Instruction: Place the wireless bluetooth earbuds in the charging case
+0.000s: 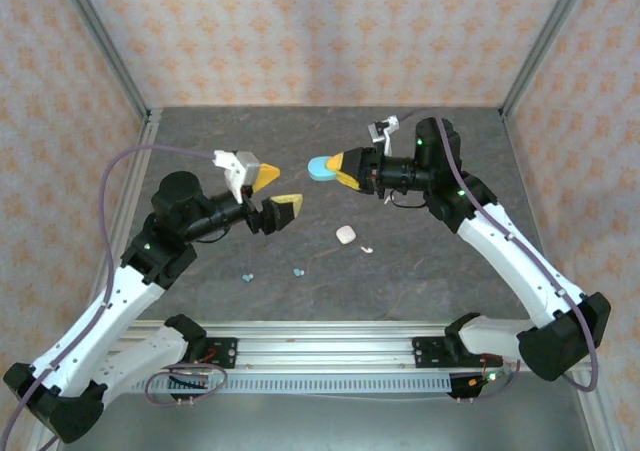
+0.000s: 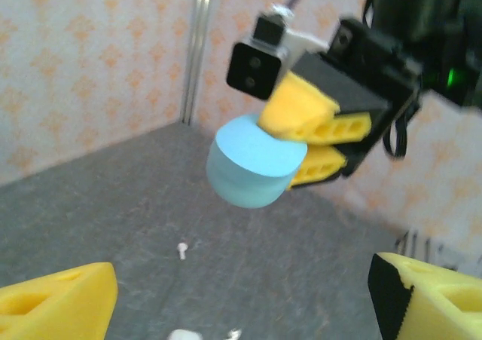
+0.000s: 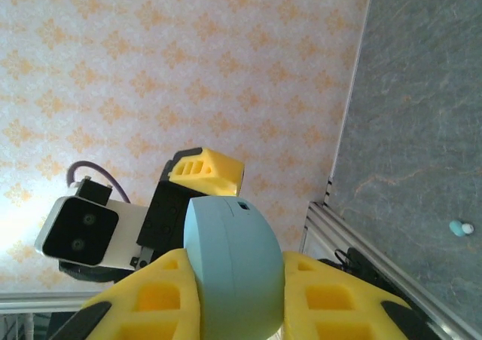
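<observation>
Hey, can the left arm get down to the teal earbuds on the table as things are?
Probably yes. The left gripper is open and empty, hanging above the table. The teal earbuds lie in the open on its side, with nothing over or against them.

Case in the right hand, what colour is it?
Pale blue-teal case; it shows best in the left wrist view.

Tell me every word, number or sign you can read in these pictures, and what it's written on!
None: there is no readable text anywhere.
Pale blue pebble-shaped plastic case, held in the right gripper: plain, with one tiny dark spot, too small to read.
Small white pebble-shaped case on the grey stone-look table: too small to tell.
Orange-patterned wallpaper: ornaments only, no letters.
</observation>
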`<state>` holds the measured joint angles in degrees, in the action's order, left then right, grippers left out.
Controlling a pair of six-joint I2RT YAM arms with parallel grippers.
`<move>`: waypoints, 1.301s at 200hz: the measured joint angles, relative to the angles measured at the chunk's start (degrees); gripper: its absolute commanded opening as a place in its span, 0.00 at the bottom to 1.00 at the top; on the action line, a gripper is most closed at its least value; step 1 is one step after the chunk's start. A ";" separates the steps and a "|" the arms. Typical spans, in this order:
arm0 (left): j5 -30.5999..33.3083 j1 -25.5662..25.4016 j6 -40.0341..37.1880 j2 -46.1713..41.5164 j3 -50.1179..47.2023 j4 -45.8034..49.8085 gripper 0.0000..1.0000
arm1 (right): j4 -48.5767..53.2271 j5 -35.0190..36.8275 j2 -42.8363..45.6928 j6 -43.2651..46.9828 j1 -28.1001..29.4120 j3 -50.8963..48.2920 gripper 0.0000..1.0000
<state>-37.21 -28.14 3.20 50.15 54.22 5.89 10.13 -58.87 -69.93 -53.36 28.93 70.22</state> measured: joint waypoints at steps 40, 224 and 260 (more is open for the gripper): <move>-3.50 -0.26 -10.75 4.48 -4.46 -5.20 0.81 | 2.54 -0.76 0.04 0.15 0.00 -0.20 0.18; -14.73 -0.35 -10.21 13.11 -2.47 -21.86 0.49 | 3.43 -3.13 0.04 0.76 0.00 -0.63 0.17; -15.10 -0.31 -10.10 13.53 -1.92 -21.79 0.46 | 3.54 -3.76 0.07 0.74 -0.02 -0.68 0.17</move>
<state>-52.31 -28.45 -6.90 63.68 52.29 -15.90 13.67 -62.63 -69.87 -52.62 28.91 69.54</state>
